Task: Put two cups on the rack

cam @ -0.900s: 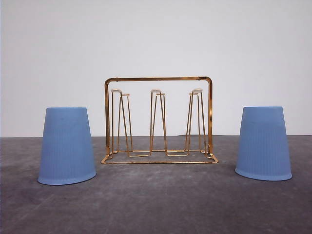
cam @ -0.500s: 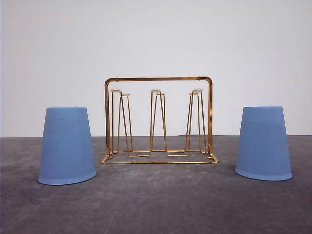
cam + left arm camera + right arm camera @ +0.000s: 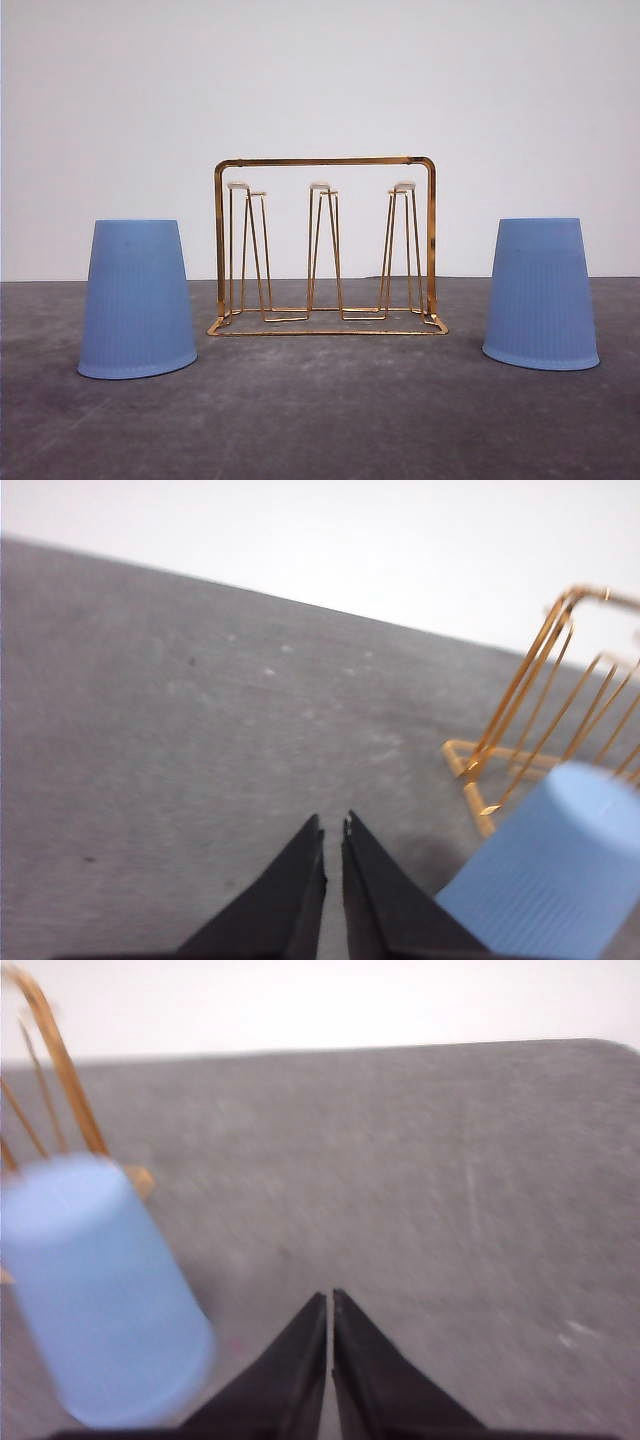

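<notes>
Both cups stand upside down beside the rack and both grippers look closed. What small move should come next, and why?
Probably open the left gripper and turn it toward the left cup. Its fingers are nearly together, holding nothing, with that cup just beside them. The right cup and the right gripper are in the same state, and the rack holds no cup yet.

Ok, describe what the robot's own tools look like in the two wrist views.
Both look alike. The left tool shows two matte black fingers, broad low in the picture and tapering to sharp, wedge-shaped tips. The right tool has the same plain black tapered fingers. No cables, markings or labels are visible on either, and the arms behind them are out of frame.
</notes>
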`<state>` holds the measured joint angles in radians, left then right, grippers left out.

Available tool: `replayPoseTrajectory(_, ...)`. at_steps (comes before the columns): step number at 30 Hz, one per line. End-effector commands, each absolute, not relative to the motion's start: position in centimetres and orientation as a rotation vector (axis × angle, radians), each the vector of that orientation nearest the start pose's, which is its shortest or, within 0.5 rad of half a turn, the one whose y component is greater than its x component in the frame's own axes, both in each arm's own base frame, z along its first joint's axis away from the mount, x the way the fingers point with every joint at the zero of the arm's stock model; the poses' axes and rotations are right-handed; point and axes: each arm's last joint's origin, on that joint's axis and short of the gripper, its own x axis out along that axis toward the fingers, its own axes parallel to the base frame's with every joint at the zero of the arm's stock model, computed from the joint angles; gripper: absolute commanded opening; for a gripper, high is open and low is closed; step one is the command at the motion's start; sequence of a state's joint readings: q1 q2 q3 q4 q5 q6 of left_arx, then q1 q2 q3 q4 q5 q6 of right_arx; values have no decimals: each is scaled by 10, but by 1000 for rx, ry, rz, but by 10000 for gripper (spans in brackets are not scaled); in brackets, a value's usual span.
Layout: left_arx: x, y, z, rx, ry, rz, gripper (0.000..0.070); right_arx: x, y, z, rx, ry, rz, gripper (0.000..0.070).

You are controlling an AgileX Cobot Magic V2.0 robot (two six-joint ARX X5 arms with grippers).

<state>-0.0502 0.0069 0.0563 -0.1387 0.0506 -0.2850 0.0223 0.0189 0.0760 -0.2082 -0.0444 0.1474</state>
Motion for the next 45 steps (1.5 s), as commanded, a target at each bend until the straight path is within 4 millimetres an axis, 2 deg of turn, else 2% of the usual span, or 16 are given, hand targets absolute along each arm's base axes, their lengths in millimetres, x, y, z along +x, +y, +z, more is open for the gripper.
replayPoseTrajectory(1, 89, -6, 194, -423, 17, -102, 12, 89, 4, 193, 274, 76, 85, 6)
replayPoseTrajectory(6, 79, -6, 248, -417, -78, -124, 12, 86, 4, 251, 294, 58, 100, 6)
replayPoseTrajectory(10, 81, -7, 288, -361, -21, -159, 11, 96, 6, 292, 240, 142, 138, 6)
replayPoseTrajectory(12, 87, -8, 306, -319, 58, -172, 11, 106, 7, 311, 208, 213, 166, 6)
replayPoseTrajectory(17, 116, -11, 338, -186, 280, -180, 11, 135, 9, 340, 116, 384, 189, 6)
replayPoseTrajectory(22, 158, -13, 346, -127, 470, -176, 14, 164, 9, 338, 83, 566, 191, 6)
replayPoseTrajectory(26, 189, -14, 336, -90, 576, -178, 15, 183, 10, 325, 64, 652, 193, 6)
replayPoseTrajectory(29, 204, -15, 327, -92, 635, -175, 33, 191, 10, 319, 63, 688, 191, 6)
replayPoseTrajectory(30, 209, -15, 325, -93, 655, -175, 48, 193, 10, 318, 64, 697, 191, 6)
replayPoseTrajectory(31, 211, -16, 322, -94, 667, -175, 93, 194, 10, 317, 65, 701, 191, 7)
replayPoseTrajectory(33, 215, -16, 318, -95, 689, -175, 252, 194, 10, 317, 62, 704, 194, 32)
replayPoseTrajectory(34, 216, -16, 317, -96, 695, -177, 392, 194, 10, 317, 56, 703, 199, 95)
replayPoseTrajectory(36, 217, -16, 316, -98, 702, -180, 630, 193, 10, 317, 45, 705, 203, 300)
replayPoseTrajectory(37, 217, -16, 316, -98, 701, -180, 673, 193, 10, 316, 45, 708, 203, 399)
replayPoseTrajectory(39, 217, -16, 316, -98, 699, -181, 682, 193, 10, 316, 45, 713, 203, 556)
replayPoseTrajectory(45, 217, -18, 316, -98, 701, -190, 676, 193, 10, 316, 45, 714, 203, 564)
